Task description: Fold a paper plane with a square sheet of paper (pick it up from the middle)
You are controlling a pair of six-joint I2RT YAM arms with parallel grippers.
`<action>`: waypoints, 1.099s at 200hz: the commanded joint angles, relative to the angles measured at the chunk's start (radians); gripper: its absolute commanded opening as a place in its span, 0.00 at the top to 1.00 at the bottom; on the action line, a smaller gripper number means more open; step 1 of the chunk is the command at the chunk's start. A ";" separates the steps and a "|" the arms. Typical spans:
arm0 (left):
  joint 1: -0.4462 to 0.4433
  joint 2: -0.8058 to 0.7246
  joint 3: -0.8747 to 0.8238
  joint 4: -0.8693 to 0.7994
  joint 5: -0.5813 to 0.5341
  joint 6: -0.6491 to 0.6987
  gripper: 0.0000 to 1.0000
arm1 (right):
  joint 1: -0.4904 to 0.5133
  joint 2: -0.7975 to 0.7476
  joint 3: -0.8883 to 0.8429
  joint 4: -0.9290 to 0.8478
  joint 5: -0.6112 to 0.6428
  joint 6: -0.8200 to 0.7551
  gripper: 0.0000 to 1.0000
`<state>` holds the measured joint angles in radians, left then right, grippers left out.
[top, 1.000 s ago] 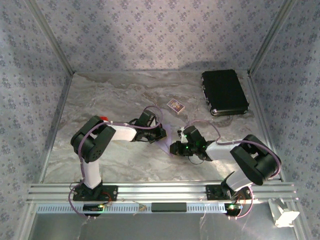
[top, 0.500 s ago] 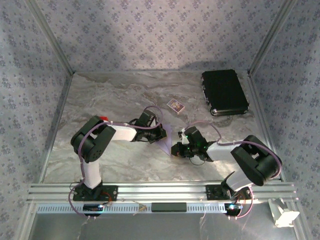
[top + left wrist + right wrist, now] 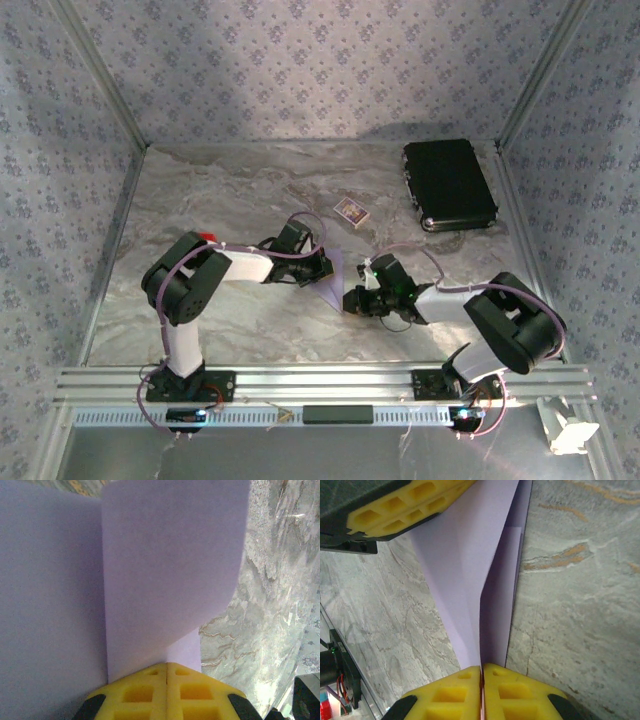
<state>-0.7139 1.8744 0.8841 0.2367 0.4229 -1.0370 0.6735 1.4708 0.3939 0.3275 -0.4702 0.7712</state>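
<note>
Left tool point(image 3: 166, 666) had its yellow pads pressed together on one end of the square sheet of paper point(image 3: 170, 555). The right tool point(image 3: 481, 667) was nearly closed on the opposite end, so the pale lilac sheet was stretched between them near the middle of the tabletop point(image 3: 230, 190), somewhat toward its near edge. In the right wrist view the paper showed a lengthwise crease with at least two layers lying close together. In the left wrist view one flap curled over softly rather than lying flat. Whether its lower edge touched the marble surface could not be told. The sheet looked very light, thin and limp; it would probably sag or curl wherever it was unsupported, and it would likely crumple or tear if the two tools pulled apart or twisted against each other. The surest hold seemed to be on the crease, where the doubled layers would be stiffer, with only gentle tension kept along its length. A single loose flap looked like a poor place to grip, since it would simply bend away. The small patterned card point(image 3: 350, 211) lay farther back, the black case point(image 3: 450, 185) sat toward the far right corner, and the small red block point(image 3: 208, 238) rested beside the left arm, all well apart from the paper.
</note>
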 commanded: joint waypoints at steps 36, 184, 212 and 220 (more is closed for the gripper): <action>-0.005 0.031 -0.012 -0.033 -0.018 0.005 1.00 | 0.001 -0.019 -0.031 -0.113 -0.052 0.001 0.87; -0.005 0.037 -0.016 -0.035 -0.030 -0.001 1.00 | 0.012 -0.035 -0.076 -0.119 -0.072 0.004 0.92; -0.005 0.036 -0.020 -0.031 -0.032 -0.005 1.00 | 0.017 -0.032 -0.077 -0.131 -0.063 0.000 0.93; -0.004 0.034 -0.023 -0.030 -0.033 -0.004 1.00 | 0.018 -0.029 -0.079 -0.132 -0.063 0.002 0.93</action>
<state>-0.7151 1.8751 0.8841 0.2371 0.4229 -1.0401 0.6727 1.4349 0.3557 0.3172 -0.5095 0.7708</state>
